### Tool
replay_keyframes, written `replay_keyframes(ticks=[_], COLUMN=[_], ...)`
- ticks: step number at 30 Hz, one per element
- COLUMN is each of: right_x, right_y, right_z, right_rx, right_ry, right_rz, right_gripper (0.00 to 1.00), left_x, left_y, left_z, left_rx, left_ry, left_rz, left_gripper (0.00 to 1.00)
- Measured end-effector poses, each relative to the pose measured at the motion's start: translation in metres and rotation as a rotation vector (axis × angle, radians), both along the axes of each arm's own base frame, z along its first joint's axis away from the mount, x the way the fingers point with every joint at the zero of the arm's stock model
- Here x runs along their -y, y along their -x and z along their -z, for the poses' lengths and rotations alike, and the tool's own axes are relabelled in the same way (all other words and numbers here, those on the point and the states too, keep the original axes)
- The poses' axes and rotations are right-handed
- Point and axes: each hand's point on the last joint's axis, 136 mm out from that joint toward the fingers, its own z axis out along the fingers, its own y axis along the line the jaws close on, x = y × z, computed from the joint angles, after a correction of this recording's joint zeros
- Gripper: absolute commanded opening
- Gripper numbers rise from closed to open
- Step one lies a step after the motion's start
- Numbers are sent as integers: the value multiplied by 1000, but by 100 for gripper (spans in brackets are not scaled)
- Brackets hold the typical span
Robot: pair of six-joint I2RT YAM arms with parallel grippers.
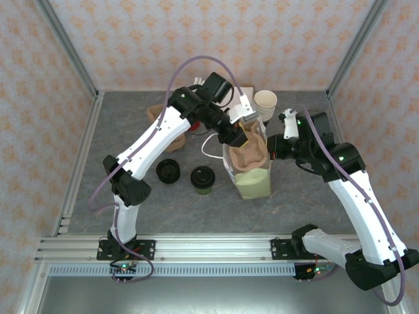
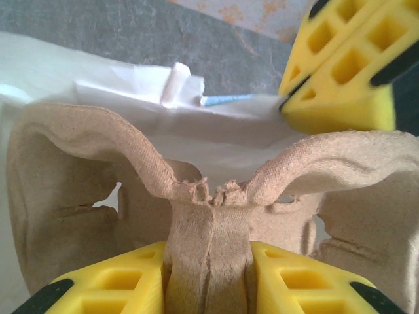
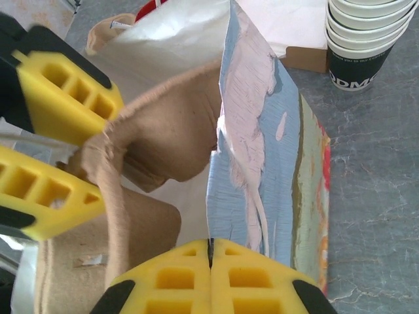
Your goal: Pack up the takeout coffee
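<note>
Left hand [image 2: 209,265] clamped on the centre ridge of the pulp carrier [image 2: 85,150] (sitting in the bag [image 3: 262,150]), right hand [image 3: 209,258] pinched on the bag's edge, takeout coffee [image 1: 203,179] on the tabletop [image 1: 111,124] at frame centre, left of the bag

- You had the takeout coffee [image 1: 203,178] standing upright on the tabletop [image 1: 288,209]. It was a small paper cup, and its dark olive side showed just under the rim.
- Its round black lid sat flat on top, closing the cup.
- It stood outside the bag [image 1: 254,185], on the bag's left, near it but apart.
- Just to its own left was the stack of black lids [image 1: 169,171].
</note>
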Motion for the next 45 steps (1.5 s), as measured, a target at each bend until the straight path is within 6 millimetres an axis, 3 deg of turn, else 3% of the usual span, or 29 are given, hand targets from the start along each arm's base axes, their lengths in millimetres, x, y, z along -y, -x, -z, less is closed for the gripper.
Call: replay_keyframes(ticks=[11, 22, 34, 39, 45], right_x=[-2, -4, -1, 0, -1], right_y=[-1, 1, 6, 4, -2], right_z=[4, 17, 14, 16, 16], right_rx=[-21, -37, -21, -46, -65], right_ry=[-21, -27, -40, -74, -132], right_rz=[14, 5, 13, 60, 122], right_gripper=[0, 0, 0, 0, 0], left_x=[1, -6, -3, 4, 12], left_y=[5, -12, -18, -17, -7], left_z=[27, 23, 22, 37, 69], left_rx=[6, -33, -48, -48, -70], left_ry=[-67, -27, -6, -28, -73], left_rz=[34, -34, -62, -59, -38], left_gripper=[33, 30, 29, 29, 29])
